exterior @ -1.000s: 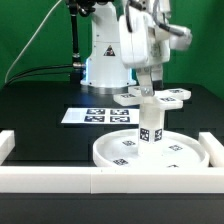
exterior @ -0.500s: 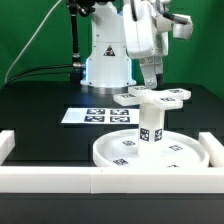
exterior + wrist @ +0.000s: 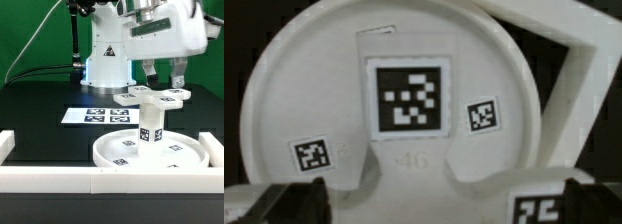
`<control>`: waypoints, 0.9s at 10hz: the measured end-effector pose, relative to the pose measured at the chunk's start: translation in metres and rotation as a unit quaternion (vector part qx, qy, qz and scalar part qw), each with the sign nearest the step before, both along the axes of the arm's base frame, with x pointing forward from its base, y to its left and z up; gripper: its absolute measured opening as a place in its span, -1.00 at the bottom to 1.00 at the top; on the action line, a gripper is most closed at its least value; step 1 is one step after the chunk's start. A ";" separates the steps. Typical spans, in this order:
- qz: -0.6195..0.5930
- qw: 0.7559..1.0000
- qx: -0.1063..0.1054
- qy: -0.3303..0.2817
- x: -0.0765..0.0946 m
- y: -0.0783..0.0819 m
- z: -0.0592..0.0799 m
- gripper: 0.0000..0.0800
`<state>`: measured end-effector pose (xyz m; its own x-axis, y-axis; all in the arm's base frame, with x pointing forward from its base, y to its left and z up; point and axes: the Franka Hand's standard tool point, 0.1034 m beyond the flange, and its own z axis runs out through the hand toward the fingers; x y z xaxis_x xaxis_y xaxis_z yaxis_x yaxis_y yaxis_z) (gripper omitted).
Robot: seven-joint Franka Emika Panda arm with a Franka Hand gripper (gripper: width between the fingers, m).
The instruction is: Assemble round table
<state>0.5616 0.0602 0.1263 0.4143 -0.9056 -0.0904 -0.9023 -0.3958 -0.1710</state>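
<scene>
Here, the large shallow rimmed white plastic disc (image 3: pixel 150 151) lies near the front edge of the black counter (image 3: pixel 40 105), touching the long white border rail (image 3: pixel 60 178). A short thick white cylindrical post (image 3: pixel 149 121) stands upright at its centre, with small black-and-white square tags on both. On top of the post, the white cross-shaped piece with rounded ends (image 3: pixel 158 95) lies flat; the wrist view shows it close up (image 3: pixel 411 100). Above the cross, the fingers (image 3: pixel 162 72) hang released, apart and holding nothing. The marker board (image 3: pixel 95 116) lies toward the exterior view's left.
</scene>
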 end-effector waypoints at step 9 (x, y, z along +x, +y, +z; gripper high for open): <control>0.393 0.916 -0.068 -0.037 0.005 0.003 0.004 0.62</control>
